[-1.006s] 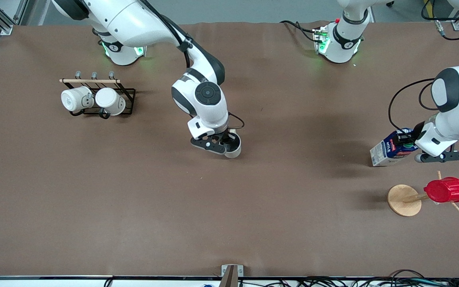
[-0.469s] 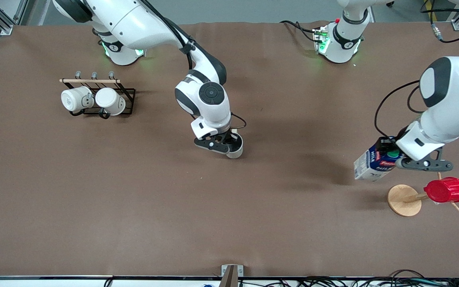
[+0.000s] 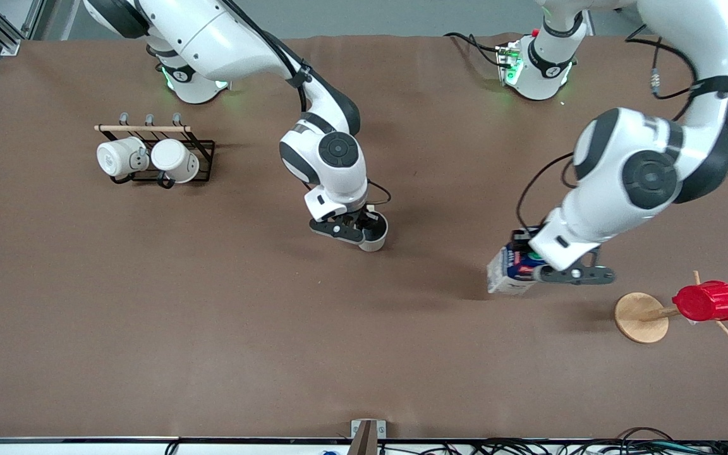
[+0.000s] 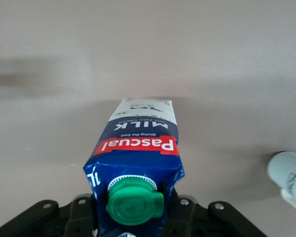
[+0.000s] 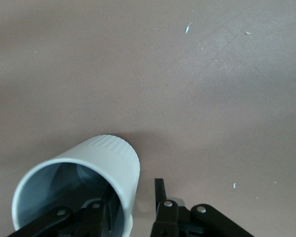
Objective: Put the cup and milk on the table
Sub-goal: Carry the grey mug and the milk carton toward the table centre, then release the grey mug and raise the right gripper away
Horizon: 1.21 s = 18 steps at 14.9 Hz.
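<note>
The off-white cup (image 3: 375, 237) with its dark grey inside (image 5: 64, 190) stands on the brown table (image 3: 212, 328) near the middle. My right gripper (image 3: 359, 229) is open astride the cup's wall: one finger is inside, and the other finger (image 5: 160, 190) is outside with a gap to the wall. My left gripper (image 3: 531, 266) is shut on the top of the dark blue milk (image 3: 508, 272), beside its green cap (image 4: 133, 202). The carton hangs tilted, white base down, low over the table toward the left arm's end. The left wrist view also shows the cup (image 4: 288, 177).
A black rack with two white mugs (image 3: 149, 158) stands toward the right arm's end. A wooden stand (image 3: 639, 316) carrying a ribbed red cup (image 3: 706, 301) is close to the carton, nearer the front camera and toward the left arm's end.
My left arm has swung the milk from the table's end toward the middle and tipped it more upright. My right gripper has opened off the cup's wall.
</note>
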### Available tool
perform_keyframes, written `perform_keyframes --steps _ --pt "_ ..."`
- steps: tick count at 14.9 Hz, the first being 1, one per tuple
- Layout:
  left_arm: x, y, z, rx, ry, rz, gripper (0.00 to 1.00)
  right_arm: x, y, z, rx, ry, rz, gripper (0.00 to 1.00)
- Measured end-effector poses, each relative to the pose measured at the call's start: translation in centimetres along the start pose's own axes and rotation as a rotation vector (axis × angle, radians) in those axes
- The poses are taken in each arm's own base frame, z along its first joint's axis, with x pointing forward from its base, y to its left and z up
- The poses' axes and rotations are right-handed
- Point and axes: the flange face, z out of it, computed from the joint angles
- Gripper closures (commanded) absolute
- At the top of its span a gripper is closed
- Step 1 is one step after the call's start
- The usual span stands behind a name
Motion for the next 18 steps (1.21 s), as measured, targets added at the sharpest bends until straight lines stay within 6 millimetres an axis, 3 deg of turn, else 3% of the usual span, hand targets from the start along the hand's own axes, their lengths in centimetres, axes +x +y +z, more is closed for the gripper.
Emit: perform_keyframes --steps 1,2,5,7,9,11,14,18 --pt "-0.2 1.6 0.7 0.000 -0.015 -0.009 0.84 0.0 0.0 0.0 0.000 0.001 0.003 0.07" --pt "-0.4 3.3 1.4 0.001 -0.031 -0.020 0.85 0.1 0.0 -0.1 0.002 0.004 0.013 0.00" --pt "-0.9 8.1 2.9 -0.004 -0.056 -0.051 0.85 1.8 0.1 -1.6 0.017 0.025 0.041 0.00" --pt "-1.3 10.9 3.5 -0.007 -0.063 -0.061 0.85 4.5 1.4 -4.9 0.008 0.048 0.068 0.00" --pt "-2.1 13.3 3.7 -0.009 -0.063 -0.069 0.85 8.3 4.2 -10.1 -0.018 0.076 0.090 0.00" --pt "-3.0 15.6 3.9 -0.008 -0.066 -0.076 0.85 12.4 8.8 -16.1 -0.049 0.104 0.110 0.00" --pt "-5.2 18.9 4.3 0.010 -0.087 -0.059 0.85 18.1 17.7 -24.1 -0.095 0.135 0.095 0.00" --pt "-7.1 21.1 4.6 0.029 -0.102 -0.055 0.85 22.7 29.7 -31.9 -0.160 0.150 0.008 0.00"
